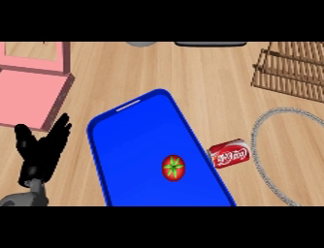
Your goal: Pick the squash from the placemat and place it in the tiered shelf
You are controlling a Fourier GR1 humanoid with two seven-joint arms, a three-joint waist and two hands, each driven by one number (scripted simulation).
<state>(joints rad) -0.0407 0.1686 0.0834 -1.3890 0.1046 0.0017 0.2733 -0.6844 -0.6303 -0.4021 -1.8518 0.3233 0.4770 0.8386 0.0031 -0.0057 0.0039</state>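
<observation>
Wooden counter [193, 68] held all. Squash [173, 168], red with green star top, lay on blue placemat [143, 145], untouched, ready for pickup. Tiered shelf [304, 70] waited far right. Left hand [41, 150] rested at left, fingers straight, spread, holding nothing. Right hand unseen.

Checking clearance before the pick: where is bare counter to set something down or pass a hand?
Bare wood lies between the pink box and the placemat, and between the placemat's top and the shelf. The wire ring encloses bare wood too. It is crowded where the can sits between placemat and ring. The left hand rests lower left.
</observation>
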